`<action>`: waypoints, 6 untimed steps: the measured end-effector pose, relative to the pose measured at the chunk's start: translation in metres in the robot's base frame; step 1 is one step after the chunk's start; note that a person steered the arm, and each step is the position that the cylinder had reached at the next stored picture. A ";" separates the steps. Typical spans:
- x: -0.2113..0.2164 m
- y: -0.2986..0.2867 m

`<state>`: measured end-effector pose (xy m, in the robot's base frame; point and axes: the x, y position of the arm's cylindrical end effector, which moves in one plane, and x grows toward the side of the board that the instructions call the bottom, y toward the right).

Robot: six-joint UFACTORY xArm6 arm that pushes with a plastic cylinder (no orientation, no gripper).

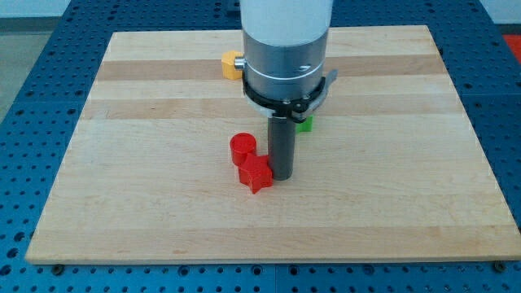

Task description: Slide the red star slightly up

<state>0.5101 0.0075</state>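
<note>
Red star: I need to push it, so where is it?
The red star lies near the board's centre, just below the red cylinder, with my tip at its right.

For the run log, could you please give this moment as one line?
my tip: right of red star, touching | red cylinder: above star | star: not yet moved up
</note>
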 end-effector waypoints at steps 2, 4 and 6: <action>0.005 0.022; 0.042 0.003; 0.018 -0.028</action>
<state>0.5285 -0.0208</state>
